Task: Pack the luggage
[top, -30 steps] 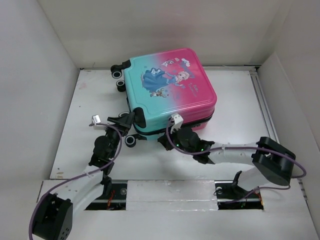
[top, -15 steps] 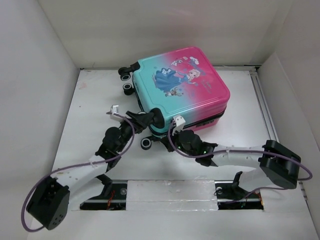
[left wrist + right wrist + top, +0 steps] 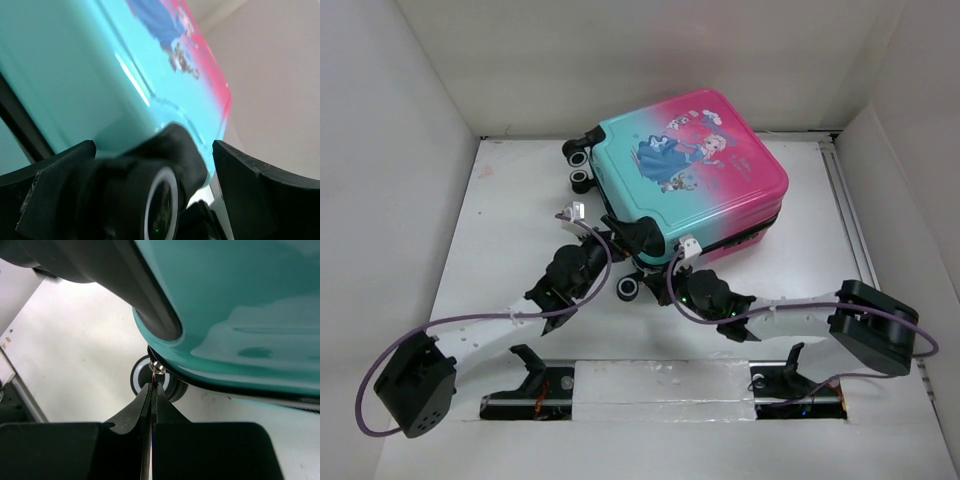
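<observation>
The luggage (image 3: 695, 165) lies flat and shut on the white table, its pink-to-turquoise princess shell facing up and turned a little anticlockwise. My left gripper (image 3: 620, 238) is open at its near-left corner. In the left wrist view (image 3: 154, 150) the fingers (image 3: 50, 185) stand on either side of a black wheel (image 3: 160, 200) under the turquoise shell (image 3: 75, 75). My right gripper (image 3: 665, 268) is at the near edge. In the right wrist view (image 3: 152, 386) it is shut on a thin zipper pull hanging from a metal ring (image 3: 158, 367) on the black zipper trim.
Two more black wheels (image 3: 580, 150) stick out at the suitcase's far-left corner, and one wheel (image 3: 628, 288) rests on the table between my grippers. White walls close in the table on three sides. A taped rail (image 3: 660, 380) runs along the near edge.
The suitcase has slid right and back and turned anticlockwise. The left gripper has moved right with it, staying at the corner wheel, while the right one has stayed at the zipper.
</observation>
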Robot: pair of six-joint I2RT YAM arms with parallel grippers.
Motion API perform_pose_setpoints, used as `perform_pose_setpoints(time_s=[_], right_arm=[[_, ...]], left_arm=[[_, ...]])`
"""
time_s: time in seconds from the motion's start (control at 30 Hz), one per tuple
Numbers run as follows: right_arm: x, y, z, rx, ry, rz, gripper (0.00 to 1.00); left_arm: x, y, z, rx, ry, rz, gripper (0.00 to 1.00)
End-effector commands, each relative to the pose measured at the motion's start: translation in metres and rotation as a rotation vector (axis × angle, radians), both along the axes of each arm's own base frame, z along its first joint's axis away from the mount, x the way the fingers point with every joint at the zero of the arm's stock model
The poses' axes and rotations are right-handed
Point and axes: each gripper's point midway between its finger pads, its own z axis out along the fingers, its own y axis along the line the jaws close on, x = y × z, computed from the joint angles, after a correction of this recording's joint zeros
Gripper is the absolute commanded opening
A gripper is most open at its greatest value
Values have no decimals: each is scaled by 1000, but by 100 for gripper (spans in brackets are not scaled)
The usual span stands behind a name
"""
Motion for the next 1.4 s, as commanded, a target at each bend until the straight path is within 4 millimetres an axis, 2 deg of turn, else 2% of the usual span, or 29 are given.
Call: perform_pose_setpoints(time_s=[0.0, 0.07, 0.13, 0.17, 0.2, 0.27, 0.3, 0.33, 0.37, 0.4, 0.43, 0.47, 0.5, 0.53, 0.67, 0.7, 0.73, 0.9, 0.97, 1.0, 1.1, 1.2, 1.33, 1.37], right_arm=[[-35, 6, 16, 67, 37, 118, 0], [-34, -3, 12, 59, 47, 114, 0], [-32, -6, 16, 67, 45, 112, 0], [-34, -6, 14, 59, 53, 125, 0], [-36, -5, 13, 53, 48, 139, 0], [-40, -4, 14, 53, 53, 162, 0], [-40, -4, 14, 54, 53, 162, 0], [-42, -5, 10, 47, 60, 171, 0], [-42, -5, 10, 47, 60, 171, 0], [-44, -4, 10, 48, 63, 182, 0], [-44, -4, 10, 48, 63, 183, 0], [-46, -3, 7, 41, 70, 194, 0], [-48, -2, 7, 42, 73, 204, 0], [-48, -3, 7, 37, 66, 207, 0], [-48, -1, 2, 26, 65, 217, 0], [-48, -1, 2, 26, 65, 217, 0], [-49, 2, 3, 27, 67, 226, 0], [-50, 2, -1, 15, 67, 239, 0], [-50, 3, 1, 22, 62, 239, 0], [-51, 4, -2, 16, 69, 248, 0], [-51, 4, -2, 16, 69, 248, 0], [-51, 5, 0, 29, 71, 246, 0], [-48, 3, 0, 26, 66, 224, 0], [-48, 3, 4, 34, 61, 224, 0]], left_arm=[[13, 20, 47, -15, -93, 86, 100], [38, 54, 54, -21, -89, 223, 100], [57, 77, 54, -30, -62, 305, 100], [70, 81, 57, -37, -49, 304, 100], [89, 111, 55, -49, -29, 378, 100], [110, 130, 61, -129, -3, 379, 100], [129, 162, 42, -151, 47, 438, 100], [139, 170, 54, -207, 5, 420, 100], [147, 176, 53, -271, 22, 407, 100], [157, 173, 64, -293, 11, 350, 100], [176, 180, 46, -290, 57, 354, 100], [186, 175, 41, -283, 88, 331, 100], [197, 168, 58, -296, 65, 284, 100], [210, 164, 37, -302, 120, 269, 100], [229, 155, 23, -372, 161, 219, 100], [230, 152, 28, -385, 133, 193, 100], [235, 148, 25, -402, 140, 174, 100], [248, 146, 15, -443, 148, 160, 100], [254, 146, 30, -480, 87, 140, 100], [259, 146, 23, -491, 97, 140, 100], [270, 144, 23, -516, 88, 121, 97], [274, 144, 21, -549, 79, 111, 88], [280, 138, 15, -597, 56, 83, 47], [279, 138, 21, -619, 31, 69, 24]])
